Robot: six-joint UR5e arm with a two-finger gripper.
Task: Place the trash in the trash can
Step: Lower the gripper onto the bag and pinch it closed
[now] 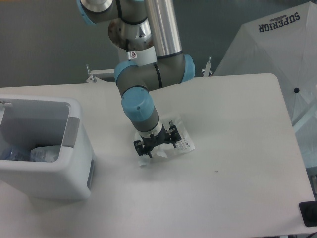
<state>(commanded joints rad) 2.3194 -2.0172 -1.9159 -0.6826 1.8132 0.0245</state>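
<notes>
The crumpled clear wrapper with a white printed label (pixel 182 143) lies on the white table near the middle. My gripper (pixel 155 147) is lowered right onto its left part, fingers spread to either side of the crumpled plastic; they look open around it. The white trash can (pixel 74 163) with a grey side panel stands at the left. The crushed clear bottle (pixel 44 153) lies inside it at the bottom.
A white cloth cover printed SUPERIOR (pixel 277 44) stands beyond the table's right edge. A metal bracket (pixel 104 74) sits at the table's back edge. A black object (pixel 308 214) is at the bottom right corner.
</notes>
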